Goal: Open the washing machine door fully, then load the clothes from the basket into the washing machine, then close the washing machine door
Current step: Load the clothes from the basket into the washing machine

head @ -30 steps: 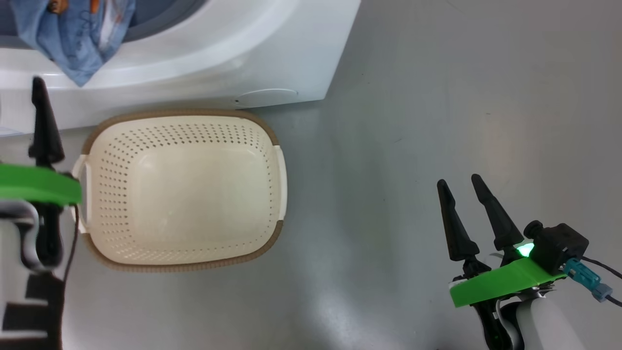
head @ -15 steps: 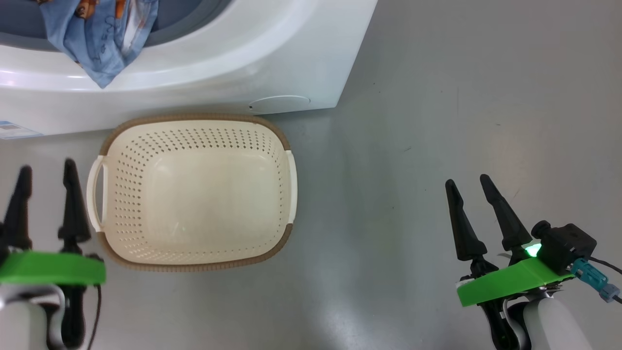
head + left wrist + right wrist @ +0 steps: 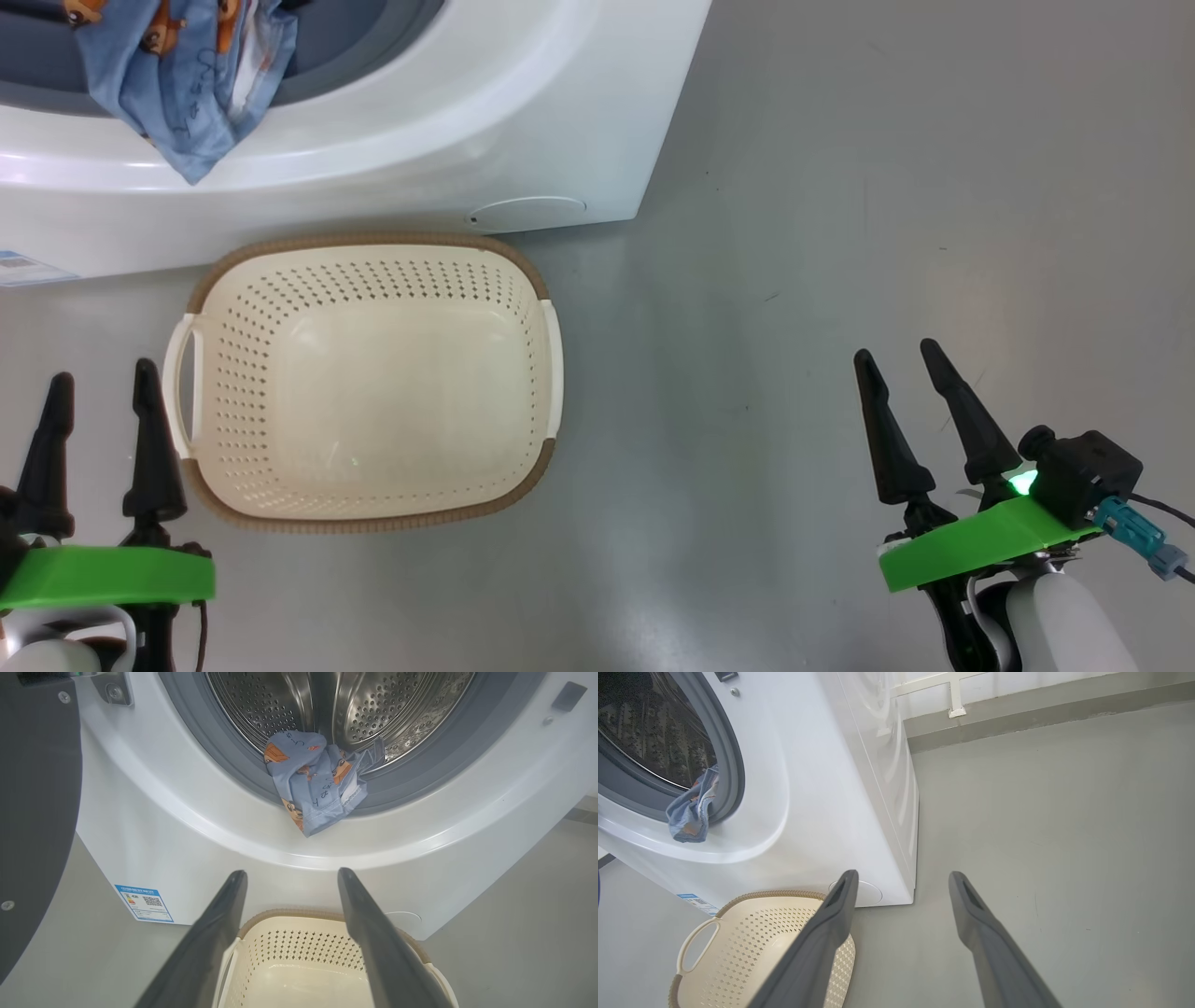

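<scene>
Two sets of jaws, both spread wide and holding nothing, hang low in front of the washer. The left jaws are just off its front, and the right jaws are well out past its right corner over bare floor. The basket sits on the floor just in front of the washer's base, right below its mouth, apparently so that each garment needs only a short lift, and it is empty. The clothes, a blue printed bundle, lie at the bottom of the washer's opening, partly inside the drum and partly draped across the gasket, with a corner hanging over the white front. The door stands swung wide at the washer's left side, clear of the opening. Loading looks all but finished. The trailing cloth likely needs pushing deeper into the washer before the door shuts, or the seal may pinch it.
</scene>
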### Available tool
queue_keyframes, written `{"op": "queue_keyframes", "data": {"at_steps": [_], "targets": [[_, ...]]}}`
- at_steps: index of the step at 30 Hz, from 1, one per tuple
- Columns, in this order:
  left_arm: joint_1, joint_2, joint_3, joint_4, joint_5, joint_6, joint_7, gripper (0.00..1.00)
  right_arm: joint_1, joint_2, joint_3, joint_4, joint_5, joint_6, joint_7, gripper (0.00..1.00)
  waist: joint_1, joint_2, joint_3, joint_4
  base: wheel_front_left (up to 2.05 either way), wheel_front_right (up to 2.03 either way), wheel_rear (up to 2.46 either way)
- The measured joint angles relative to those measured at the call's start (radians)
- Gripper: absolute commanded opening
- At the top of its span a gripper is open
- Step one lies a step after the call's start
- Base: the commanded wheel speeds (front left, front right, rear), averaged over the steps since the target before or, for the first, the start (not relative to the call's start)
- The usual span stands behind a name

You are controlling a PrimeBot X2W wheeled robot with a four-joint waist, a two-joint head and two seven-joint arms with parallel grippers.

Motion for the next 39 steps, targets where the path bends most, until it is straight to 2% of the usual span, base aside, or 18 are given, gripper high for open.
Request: {"op": "queue_keyframes", "data": {"at_steps": [6, 13, 25, 39], "targets": [[-0.011, 0.005, -0.018, 0.012, -0.004, 0.000, 0.000, 1.00, 0.000, -0.001, 0.001, -0.001, 0.000, 0.000, 0.000, 1.00, 0.0000, 0.0000, 0.002, 0.002, 0.00, 0.00, 0.00], [-0.124, 0.040, -0.053, 0.084, -0.031, 0.000, 0.000, 1.00, 0.000, 0.000, 0.008, -0.001, 0.000, 0.000, 0.000, 1.00, -0.0001, 0.0000, 0.019, 0.001, 0.00, 0.00, 0.00], [-0.378, 0.088, -0.165, 0.279, -0.078, 0.000, 0.000, 1.00, -0.005, 0.015, 0.011, -0.006, 0.000, 0.000, 0.000, 1.00, -0.0001, 0.0000, 0.064, -0.009, 0.00, 0.00, 0.00], [-0.625, 0.160, -0.319, 0.564, -0.152, 0.000, 0.000, 1.00, -0.039, 0.022, 0.020, -0.014, 0.000, 0.000, 0.000, 1.00, 0.0000, 0.0000, 0.114, -0.051, 0.00, 0.00, 0.00]]}}
